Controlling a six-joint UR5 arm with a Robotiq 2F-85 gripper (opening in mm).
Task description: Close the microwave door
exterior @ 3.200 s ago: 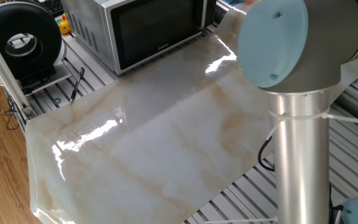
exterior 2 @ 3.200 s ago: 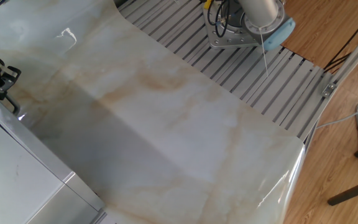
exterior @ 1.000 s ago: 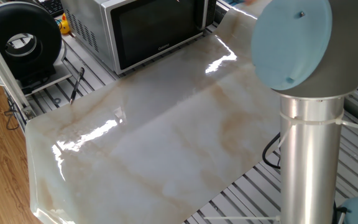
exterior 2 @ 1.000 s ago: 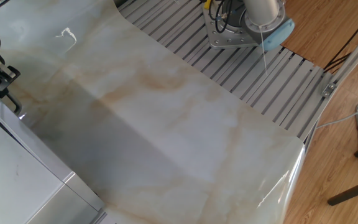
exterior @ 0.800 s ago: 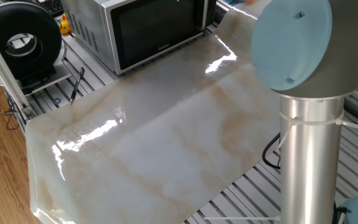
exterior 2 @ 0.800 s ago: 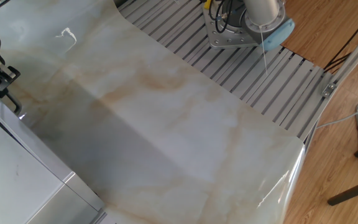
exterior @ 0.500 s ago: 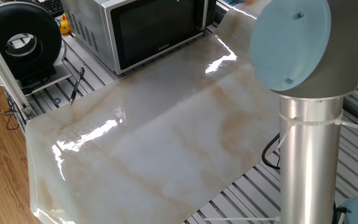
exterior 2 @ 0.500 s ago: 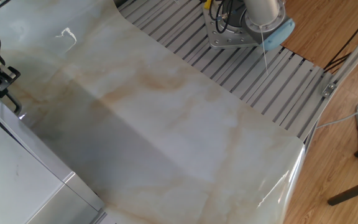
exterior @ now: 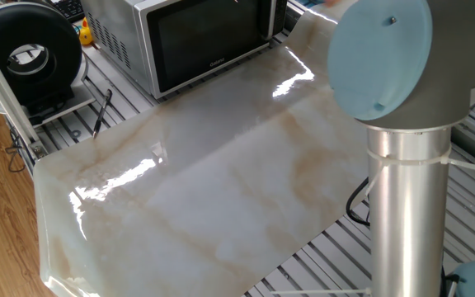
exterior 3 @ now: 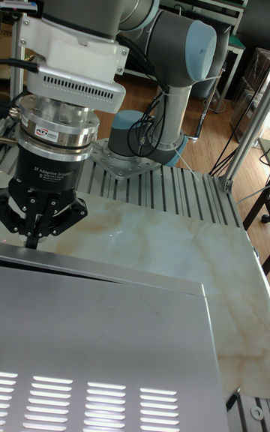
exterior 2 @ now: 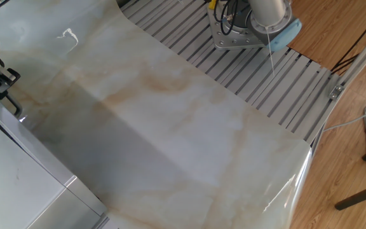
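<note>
**Door slightly ajar, arm easing off**

At the black two-finger gripper (exterior 3: 31, 239): pressed together to a single tip, pinching nothing. Hanging tip-down just beyond the far left edge of the top of the boxy silver-grey microwave (exterior 3: 105, 327), close to that edge; cannot tell whether touching.

Up the arm: barely any shift at the wrist over the last half second, but a small swing leftward of the pale blue shoulder cap (exterior: 379, 56) in the fixed view facing the oven, so probably the start of a retreat rather than a push.

On to the dark glossy glass microwave door (exterior: 213, 35): slightly ajar, a dark gap visible along its top edge, just as in the earlier views. Standing at the far left of the marble-patterned sheet (exterior: 213, 181), near the round black fan-like device (exterior: 31, 54).

Judged from this: closing not done yet, with the door still to be pushed shut.
</note>
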